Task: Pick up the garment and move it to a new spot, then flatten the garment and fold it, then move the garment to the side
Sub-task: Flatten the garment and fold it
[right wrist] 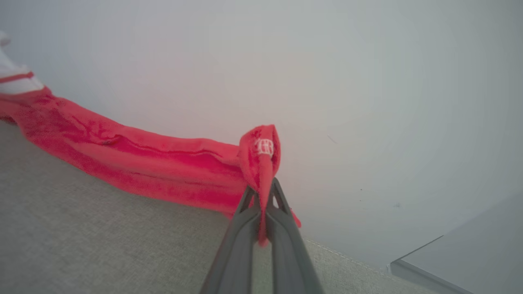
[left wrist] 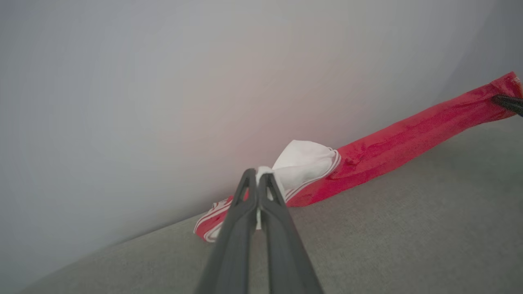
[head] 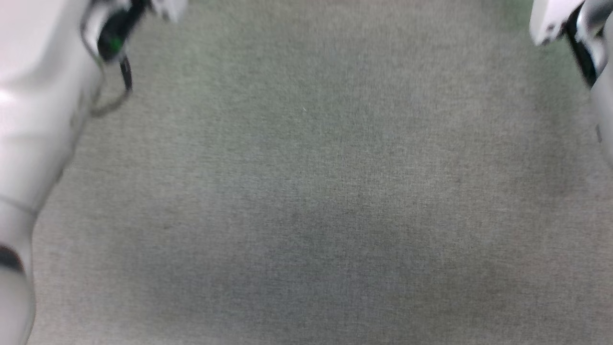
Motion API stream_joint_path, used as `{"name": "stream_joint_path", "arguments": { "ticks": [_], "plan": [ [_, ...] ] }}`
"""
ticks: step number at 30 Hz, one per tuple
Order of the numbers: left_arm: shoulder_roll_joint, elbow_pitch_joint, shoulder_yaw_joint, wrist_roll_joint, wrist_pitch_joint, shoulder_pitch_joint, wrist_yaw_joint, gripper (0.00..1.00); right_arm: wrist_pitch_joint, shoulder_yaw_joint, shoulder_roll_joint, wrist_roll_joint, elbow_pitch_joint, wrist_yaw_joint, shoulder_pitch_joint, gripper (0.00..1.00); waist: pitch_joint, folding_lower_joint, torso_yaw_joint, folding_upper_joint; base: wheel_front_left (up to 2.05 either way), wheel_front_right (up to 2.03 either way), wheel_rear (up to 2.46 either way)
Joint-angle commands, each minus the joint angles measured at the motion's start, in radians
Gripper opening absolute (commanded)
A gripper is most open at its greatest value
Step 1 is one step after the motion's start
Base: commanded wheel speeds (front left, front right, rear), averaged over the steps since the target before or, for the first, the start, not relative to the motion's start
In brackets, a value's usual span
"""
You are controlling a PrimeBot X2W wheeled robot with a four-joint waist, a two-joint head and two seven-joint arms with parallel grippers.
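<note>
The garment [left wrist: 392,143] is a red jersey with a white, stripe-trimmed sleeve [left wrist: 304,165], stretched in a long band just above the grey fabric surface [left wrist: 388,228]. My left gripper [left wrist: 258,176] is shut on the white sleeve end. In the right wrist view the same red garment [right wrist: 135,163] runs off to the left, and my right gripper [right wrist: 261,192] is shut on its red edge, where a small white logo [right wrist: 264,146] shows. The right gripper's dark fingertip [left wrist: 508,103] pokes in at the far end of the left wrist view. The head view takes in my two pale forearms [head: 43,96] at the upper corners.
Grey woven fabric [head: 306,191] spreads under the head camera. A pale wall [left wrist: 204,81] rises directly behind the garment. A grey flat ledge [right wrist: 461,261] sits at the lower right of the right wrist view.
</note>
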Motion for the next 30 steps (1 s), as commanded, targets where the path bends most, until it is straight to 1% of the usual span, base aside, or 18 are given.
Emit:
{"name": "stream_joint_path", "arguments": {
  "ticks": [1, 4, 6, 8, 10, 13, 17, 20, 22, 24, 26, 30],
  "plan": [
    [0.028, -0.05, -0.013, -0.025, 0.022, 0.057, 0.0, 0.0, -0.001, 0.029, -0.014, 0.039, 0.004, -0.001, 0.035, 0.0, -0.099, 0.0, 0.019, -0.0001, 0.0, 0.0, 0.0],
    [0.075, -0.151, -0.032, -0.072, 0.062, 0.173, 0.0, 0.0, 0.006, 0.092, -0.028, 0.118, 0.001, -0.001, 0.123, 0.0, -0.156, 0.0, 0.028, -0.0001, 0.0, 0.0, 0.0],
    [0.114, -0.224, -0.042, -0.099, 0.089, 0.246, 0.006, 0.0, 0.02, 0.15, -0.035, 0.18, -0.025, -0.001, 0.186, 0.0, -0.193, 0.0, 0.031, -0.0001, 0.0, 0.0, 0.0],
    [0.158, -0.304, -0.053, -0.119, 0.117, 0.321, 0.029, 0.0, 0.045, 0.22, -0.064, 0.252, -0.071, -0.001, 0.262, 0.0, -0.229, 0.0, 0.033, -0.0001, 0.0, 0.0, 0.0],
    [0.203, -0.397, -0.061, -0.149, 0.146, 0.405, 0.066, 0.0, 0.071, 0.283, -0.105, 0.332, -0.141, -0.001, 0.343, 0.0, -0.263, 0.0, 0.032, -0.0001, 0.0, 0.0, 0.0],
    [0.293, -0.563, -0.071, -0.194, 0.181, 0.527, 0.143, 0.0, 0.125, 0.36, -0.189, 0.457, -0.275, -0.001, 0.465, 0.0, -0.301, 0.0, 0.028, -0.0001, 0.0, 0.0, 0.0],
    [0.419, -0.81, -0.083, -0.248, 0.205, 0.688, 0.274, 0.0, 0.18, 0.412, -0.318, 0.599, -0.467, -0.001, 0.614, 0.0, -0.333, 0.0, 0.023, -0.0001, 0.0, 0.0, 0.0],
    [0.511, -0.969, -0.097, -0.273, 0.201, 0.797, 0.38, 0.0, 0.211, 0.432, -0.402, 0.658, -0.594, -0.001, 0.711, 0.0, -0.348, 0.0, 0.018, -0.0001, 0.0, 0.0, 0.0],
    [0.562, -1.06, -0.105, -0.295, 0.19, 0.867, 0.448, 0.0, 0.228, 0.438, -0.452, 0.68, -0.673, -0.001, 0.772, 0.0, -0.356, 0.0, 0.015, -0.0001, 0.0, 0.0, 0.0],
    [0.609, -1.14, -0.112, -0.318, 0.175, 0.931, 0.511, 0.0, 0.248, 0.441, -0.496, 0.705, -0.747, -0.001, 0.836, 0.0, -0.363, 0.0, 0.014, -0.0001, 0.0, 0.0, 0.0],
    [0.643, -1.207, -0.114, -0.347, 0.15, 0.993, 0.566, 0.0, 0.262, 0.444, -0.531, 0.727, -0.817, -0.001, 0.901, 0.0, -0.372, 0.0, 0.013, -0.0001, 0.0, 0.0, 0.0],
    [0.701, -1.314, -0.121, -0.412, 0.099, 1.11, 0.662, 0.0, 0.288, 0.417, -0.585, 0.754, -0.929, -0.001, 1.028, 0.0, -0.384, 0.0, 0.01, -0.0001, 0.0, 0.0, 0.0]
  ]
}}
